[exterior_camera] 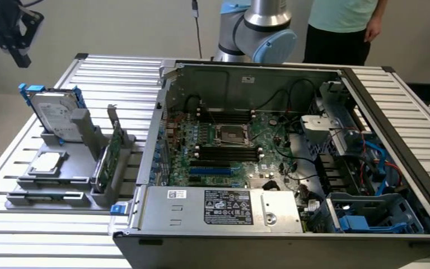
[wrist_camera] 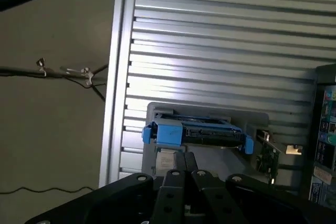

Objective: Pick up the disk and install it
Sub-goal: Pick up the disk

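As it sits, the disk [exterior_camera: 54,115] stands — endwise.

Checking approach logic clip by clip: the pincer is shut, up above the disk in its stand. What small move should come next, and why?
Probably open the pincer before descending. Its jaws are shut and it hangs well above the disk, which stands on edge in the grey holder, untouched.
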You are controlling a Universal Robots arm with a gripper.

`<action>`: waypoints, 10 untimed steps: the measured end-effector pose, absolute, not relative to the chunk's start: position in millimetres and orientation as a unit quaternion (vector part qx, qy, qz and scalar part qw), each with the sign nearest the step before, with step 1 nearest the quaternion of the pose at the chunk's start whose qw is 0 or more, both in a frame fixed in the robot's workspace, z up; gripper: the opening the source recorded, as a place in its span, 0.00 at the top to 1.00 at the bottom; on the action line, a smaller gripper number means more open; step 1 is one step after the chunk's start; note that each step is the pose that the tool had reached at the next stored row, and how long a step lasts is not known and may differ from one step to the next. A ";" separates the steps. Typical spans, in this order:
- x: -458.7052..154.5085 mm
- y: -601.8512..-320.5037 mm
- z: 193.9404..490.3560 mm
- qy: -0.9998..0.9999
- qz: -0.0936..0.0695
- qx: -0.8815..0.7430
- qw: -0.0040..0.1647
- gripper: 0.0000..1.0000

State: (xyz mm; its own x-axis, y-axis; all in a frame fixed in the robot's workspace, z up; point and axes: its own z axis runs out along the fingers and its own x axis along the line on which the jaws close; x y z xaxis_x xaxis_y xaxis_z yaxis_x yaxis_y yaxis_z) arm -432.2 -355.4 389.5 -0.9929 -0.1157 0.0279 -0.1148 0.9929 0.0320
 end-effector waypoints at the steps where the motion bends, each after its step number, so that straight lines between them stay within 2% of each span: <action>1: -432.2 -355.4 389.1 -0.998 -0.015 0.067 0.015 0.89; 10: -432.2 -355.4 385.5 -0.989 -0.014 0.148 0.016 0.89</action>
